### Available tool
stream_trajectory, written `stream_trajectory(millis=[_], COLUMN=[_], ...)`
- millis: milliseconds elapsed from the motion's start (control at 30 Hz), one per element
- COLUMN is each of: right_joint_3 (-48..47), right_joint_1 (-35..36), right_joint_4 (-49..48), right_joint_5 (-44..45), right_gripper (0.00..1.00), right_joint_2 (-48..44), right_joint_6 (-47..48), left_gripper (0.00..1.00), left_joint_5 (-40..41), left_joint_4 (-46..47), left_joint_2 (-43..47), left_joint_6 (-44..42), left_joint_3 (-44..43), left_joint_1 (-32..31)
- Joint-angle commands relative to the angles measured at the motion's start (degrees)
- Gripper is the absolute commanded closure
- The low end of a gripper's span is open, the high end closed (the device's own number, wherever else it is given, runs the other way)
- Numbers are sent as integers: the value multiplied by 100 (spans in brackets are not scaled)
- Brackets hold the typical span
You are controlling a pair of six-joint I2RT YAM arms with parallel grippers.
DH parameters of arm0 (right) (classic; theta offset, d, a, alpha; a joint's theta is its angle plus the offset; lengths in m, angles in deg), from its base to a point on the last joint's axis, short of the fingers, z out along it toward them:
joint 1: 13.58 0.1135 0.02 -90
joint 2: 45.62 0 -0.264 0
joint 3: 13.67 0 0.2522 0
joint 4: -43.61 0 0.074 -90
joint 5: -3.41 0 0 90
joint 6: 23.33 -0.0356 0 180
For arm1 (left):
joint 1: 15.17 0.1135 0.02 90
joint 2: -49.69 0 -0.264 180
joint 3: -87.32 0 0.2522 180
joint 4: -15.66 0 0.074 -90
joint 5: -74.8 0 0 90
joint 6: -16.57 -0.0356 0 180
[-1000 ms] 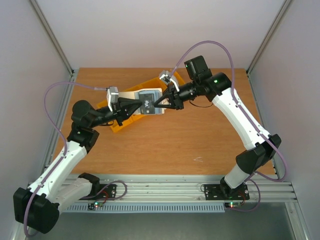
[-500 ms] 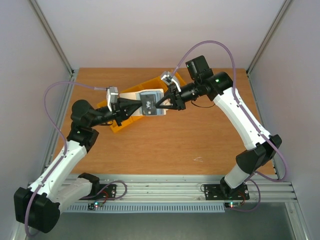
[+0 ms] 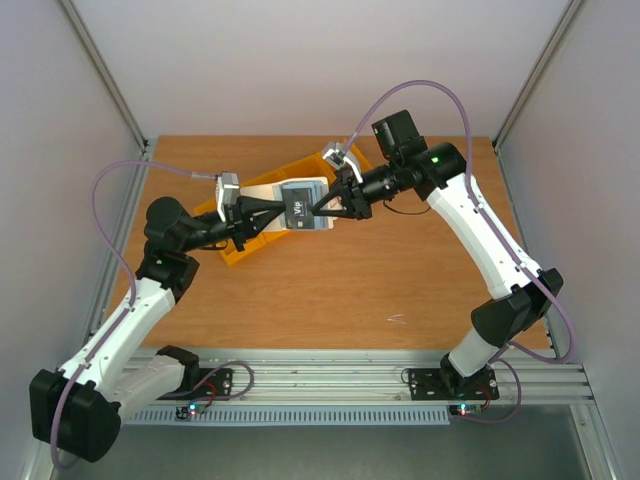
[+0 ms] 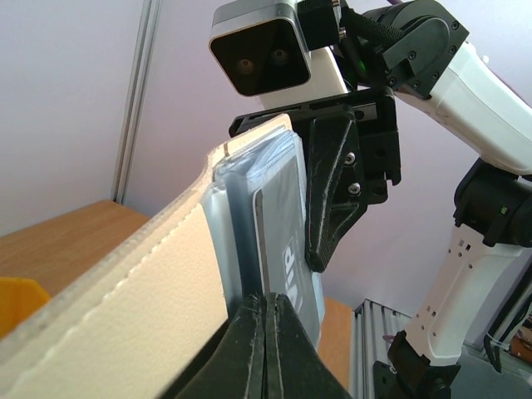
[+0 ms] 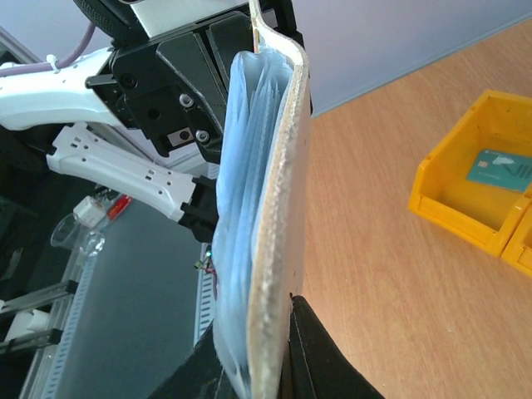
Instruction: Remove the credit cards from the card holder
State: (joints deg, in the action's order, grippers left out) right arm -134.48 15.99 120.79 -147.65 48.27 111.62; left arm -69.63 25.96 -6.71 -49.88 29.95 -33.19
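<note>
A wooden bench point(image 3: 330, 290) fills the floor of a pale-walled enclosure point(image 3: 300, 70), with slanting metal posts point(image 3: 105, 75) at its far corners. Yellow bins point(image 3: 240, 252) lie in a slanting row from the left side toward the far edge, partly covered from above. A small pale mark point(image 3: 397, 320) sits near the near edge, right of middle. An aluminium rail point(image 3: 330, 375) runs along the near edge. The right wrist view shows one yellow bin point(image 5: 449, 214) just beside the corner of another point(image 5: 522, 249).
</note>
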Motion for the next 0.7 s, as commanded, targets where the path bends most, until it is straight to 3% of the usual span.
stream_trajectory(millis=[0, 667], right_joint_3=[-224, -250], right_joint_1=[-42, -261], right_joint_4=[98, -20], right_joint_5=[-171, -460], right_gripper=[98, 99], right_joint_2=[-34, 20], right_joint_6=[246, 28], left_gripper=[100, 100], left_joint_5=[86, 45], left_joint_4=[189, 184], left_joint_2=[24, -36], left_joint_6=[-42, -138], left_joint_3=[-111, -50], left_joint_1=[11, -9])
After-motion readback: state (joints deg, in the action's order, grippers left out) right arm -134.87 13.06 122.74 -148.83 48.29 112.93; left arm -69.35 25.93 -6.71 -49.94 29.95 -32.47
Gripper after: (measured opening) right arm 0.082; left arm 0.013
